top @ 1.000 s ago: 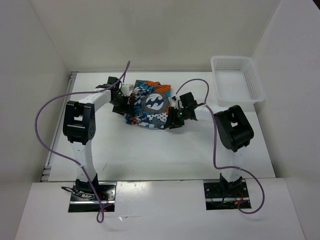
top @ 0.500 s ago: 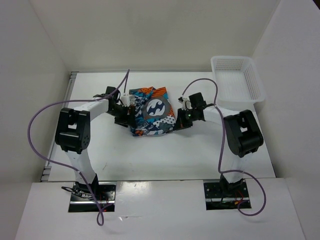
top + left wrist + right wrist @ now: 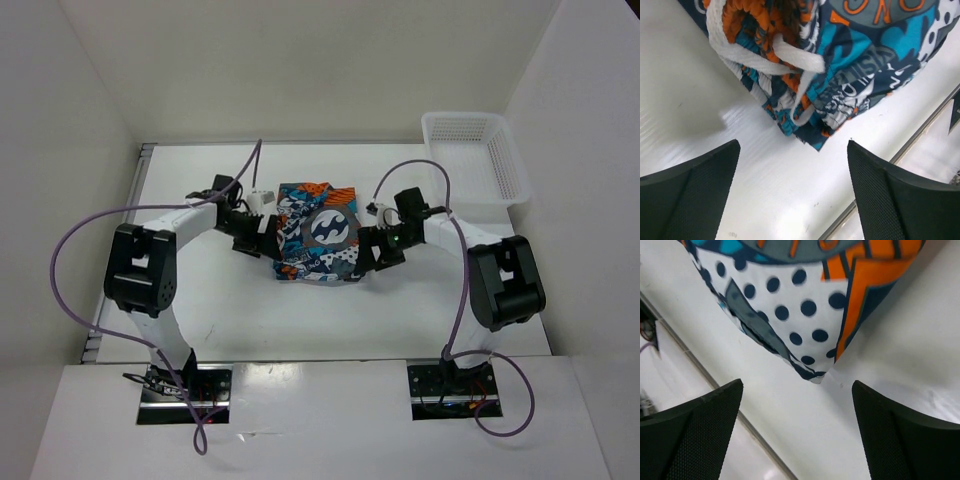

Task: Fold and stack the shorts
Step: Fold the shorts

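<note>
you see the shorts (image 3: 318,245) lying as a compact folded bundle near the middle of the tabletop (image 3: 300,320), a little closer to the far edge than to the near one. on top of the bundle there is a grey circular emblem with a dark blue and white figure, and around it orange, teal and dotted white patches. in the left wrist view the white drawstring (image 3: 765,55) lies in loops over the orange waistband, and one corner of the fabric points toward the camera. in the right wrist view a white corner with dark dots rests flat on the table.

the left gripper (image 3: 258,232) stands just beside the left side of the bundle. its fingers (image 3: 695,190) are spread apart and there is only bare table between them. the right gripper (image 3: 374,250) stands just beside the right side, and its fingers (image 3: 695,425) are spread too and pinch nothing; the fabric corner lies just ahead of them.

a white mesh basket (image 3: 474,160) sits at the far right corner of the tabletop, well apart from the shorts. a purple cable (image 3: 75,240) loops from each arm.
</note>
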`<act>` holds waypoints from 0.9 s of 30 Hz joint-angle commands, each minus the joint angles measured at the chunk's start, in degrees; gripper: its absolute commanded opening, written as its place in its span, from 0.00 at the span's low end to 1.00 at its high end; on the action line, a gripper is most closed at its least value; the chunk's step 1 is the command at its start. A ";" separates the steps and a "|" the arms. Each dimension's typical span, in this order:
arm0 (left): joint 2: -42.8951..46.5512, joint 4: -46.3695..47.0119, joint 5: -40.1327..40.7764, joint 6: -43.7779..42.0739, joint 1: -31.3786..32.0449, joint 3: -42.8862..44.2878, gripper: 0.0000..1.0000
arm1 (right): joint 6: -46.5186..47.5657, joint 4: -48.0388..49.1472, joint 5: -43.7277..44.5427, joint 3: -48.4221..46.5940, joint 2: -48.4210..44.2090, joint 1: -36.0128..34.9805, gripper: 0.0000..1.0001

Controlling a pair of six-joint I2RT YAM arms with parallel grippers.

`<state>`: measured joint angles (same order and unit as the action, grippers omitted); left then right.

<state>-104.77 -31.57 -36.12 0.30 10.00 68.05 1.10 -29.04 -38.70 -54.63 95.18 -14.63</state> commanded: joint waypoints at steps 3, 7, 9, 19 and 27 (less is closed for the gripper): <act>6.94 -3.14 4.99 -0.30 0.02 5.77 1.00 | 11.46 -9.09 5.20 -14.17 -4.55 2.84 0.98; 10.98 -3.14 20.59 -0.30 -1.91 8.06 1.00 | 12.08 -6.13 11.08 -23.75 -8.42 5.66 1.00; 12.92 -2.45 26.16 -0.30 -4.80 8.58 1.00 | 12.69 -3.32 19.42 -26.75 -10.61 5.67 1.00; 26.80 1.33 32.94 -0.30 -31.35 5.87 1.00 | 24.21 13.83 48.45 -18.95 -27.92 6.20 1.00; 31.65 3.01 37.62 -0.30 -33.11 3.32 1.00 | 23.95 14.45 48.63 -11.12 -37.86 6.20 1.00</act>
<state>-74.67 -30.39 0.51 0.21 -23.20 72.44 24.34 -17.30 7.97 -67.57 60.47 -8.60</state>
